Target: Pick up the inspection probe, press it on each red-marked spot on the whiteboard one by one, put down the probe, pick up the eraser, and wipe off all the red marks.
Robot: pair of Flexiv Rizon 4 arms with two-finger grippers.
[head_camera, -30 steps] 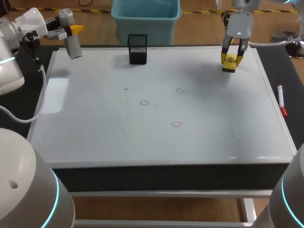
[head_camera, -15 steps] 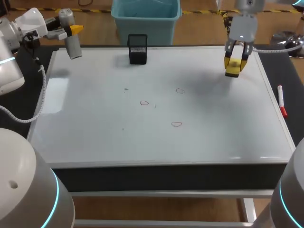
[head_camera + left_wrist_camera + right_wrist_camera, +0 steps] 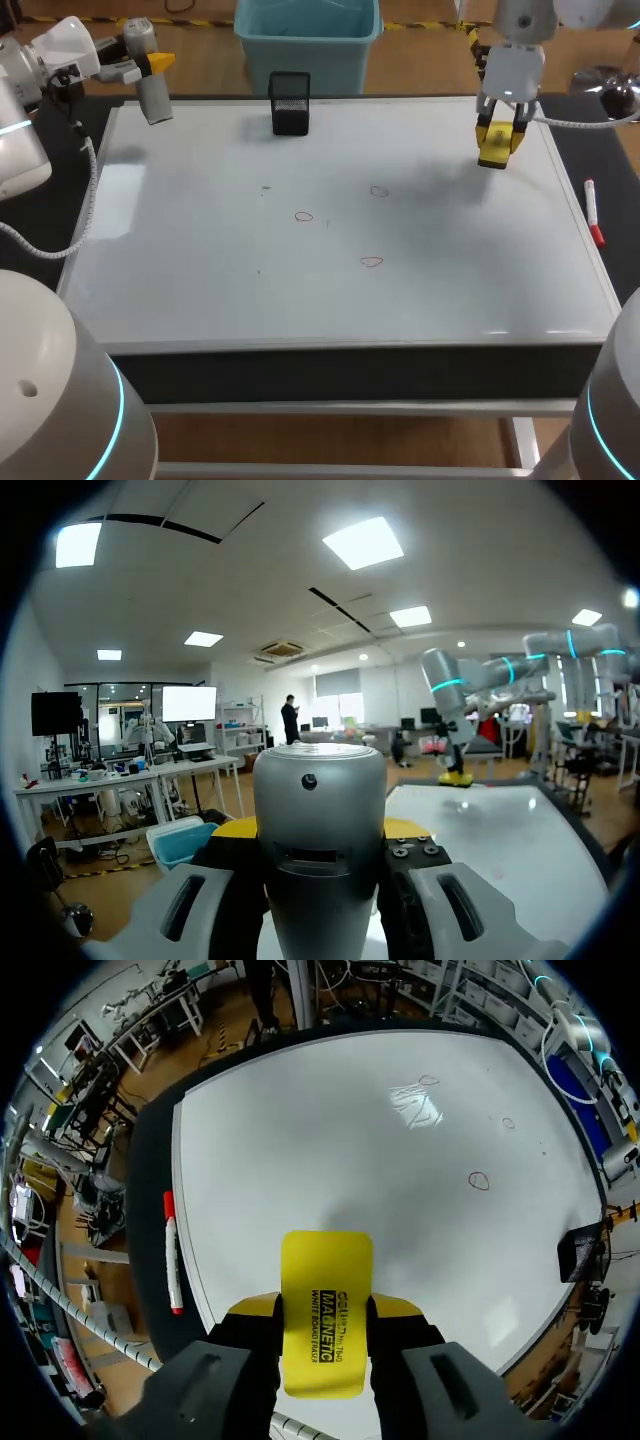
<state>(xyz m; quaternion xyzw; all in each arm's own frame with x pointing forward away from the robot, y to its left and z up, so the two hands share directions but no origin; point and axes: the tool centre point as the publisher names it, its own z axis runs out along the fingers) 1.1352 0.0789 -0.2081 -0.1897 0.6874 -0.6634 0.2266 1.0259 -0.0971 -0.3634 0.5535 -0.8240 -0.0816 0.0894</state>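
The right gripper [image 3: 497, 132] is in the upper right of the head view, over the whiteboard [image 3: 200, 260]. It holds the yellow eraser [image 3: 495, 150]. The eraser sits between the two yellow fingers, and each finger presses on one side of it. One end of it sticks out past the fingertips, and it hangs in the air above the board.

The left gripper [image 3: 150, 66] is in the upper left of the head view, by the board's corner. Its fingers squeeze the grey probe [image 3: 156, 98] from both sides, and the probe hangs down from them.

Three small red marks [image 3: 304, 216] are drawn near the middle of the board, well apart from both grippers. A black holder [image 3: 290, 102] stands at the board's top edge. A red marker [image 3: 592, 212] lies off the board's right side.
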